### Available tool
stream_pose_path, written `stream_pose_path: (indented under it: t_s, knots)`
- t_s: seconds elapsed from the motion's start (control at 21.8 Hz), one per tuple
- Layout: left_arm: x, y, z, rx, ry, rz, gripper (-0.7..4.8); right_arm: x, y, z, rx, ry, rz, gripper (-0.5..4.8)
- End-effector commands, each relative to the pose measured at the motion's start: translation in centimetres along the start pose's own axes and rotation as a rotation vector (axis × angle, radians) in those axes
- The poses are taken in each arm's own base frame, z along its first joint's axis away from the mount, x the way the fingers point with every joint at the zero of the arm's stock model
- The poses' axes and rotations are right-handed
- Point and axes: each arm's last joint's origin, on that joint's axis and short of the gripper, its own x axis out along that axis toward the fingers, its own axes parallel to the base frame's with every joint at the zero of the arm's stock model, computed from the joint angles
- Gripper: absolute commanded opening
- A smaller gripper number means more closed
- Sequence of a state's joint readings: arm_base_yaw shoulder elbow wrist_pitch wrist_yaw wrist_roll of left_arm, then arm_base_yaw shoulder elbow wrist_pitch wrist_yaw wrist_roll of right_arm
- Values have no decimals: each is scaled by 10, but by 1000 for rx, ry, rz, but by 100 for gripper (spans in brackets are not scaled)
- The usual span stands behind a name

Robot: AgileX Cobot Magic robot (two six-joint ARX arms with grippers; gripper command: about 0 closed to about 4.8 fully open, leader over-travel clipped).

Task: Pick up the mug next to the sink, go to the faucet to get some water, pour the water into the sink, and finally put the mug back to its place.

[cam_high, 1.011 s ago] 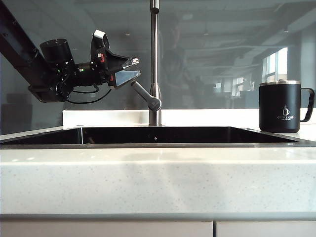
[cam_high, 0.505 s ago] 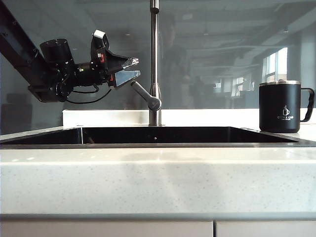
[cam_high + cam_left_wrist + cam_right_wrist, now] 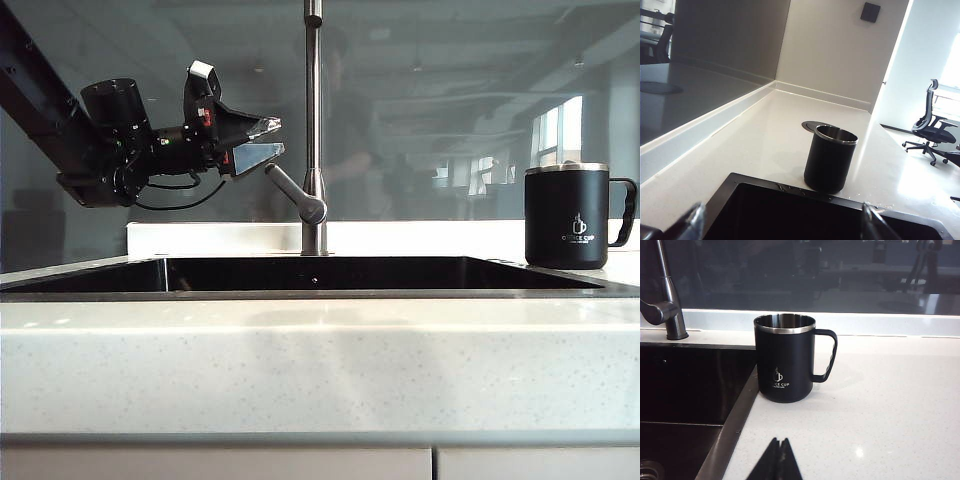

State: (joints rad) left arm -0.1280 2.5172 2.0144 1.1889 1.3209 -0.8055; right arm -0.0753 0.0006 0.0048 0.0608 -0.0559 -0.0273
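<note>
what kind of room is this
Likely a kitchenette in an office: a sink set in a white stone counter, a tall steel faucet, and an office chair behind.

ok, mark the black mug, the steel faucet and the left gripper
matte black steel-rimmed mug (image 3: 566, 225), exterior view, body wall
tall stainless-steel pipe faucet (image 3: 314, 110), exterior view, upright pipe
left gripper (image 3: 268, 139), exterior view, between open fingertips
</note>
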Motion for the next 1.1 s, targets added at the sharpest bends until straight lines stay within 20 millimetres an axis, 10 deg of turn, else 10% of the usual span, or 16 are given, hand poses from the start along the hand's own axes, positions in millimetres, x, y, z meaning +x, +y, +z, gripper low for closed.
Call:
stream_pose_path:
  t_s: [0.05,0.41,0.64,0.69,0.73,0.78,1.1]
  knots:
    - [0,-1,4,16,-3,-2,395,0,0,1,-4,-16,2,-5]
    - [0,-3,26,35,-105,121,394,0,0,1,-4,-16,3,-5]
    - [0,-32,94,-219,-32,265,378,0,0,1,-4,-16,2,-5]
    - [-3,-39,106,-184,-30,309,297,0,0,1,-4,-16,2,-5]
    - [-8,-53,127,-128,-27,385,52,0,0,1,-4,-16,2,-5]
    - [-11,-61,138,-110,-24,428,-7,0,0,1,-4,-16,2,-5]
    - [-45,-164,226,41,33,911,-6,0,0,1,-4,-16,2,-5]
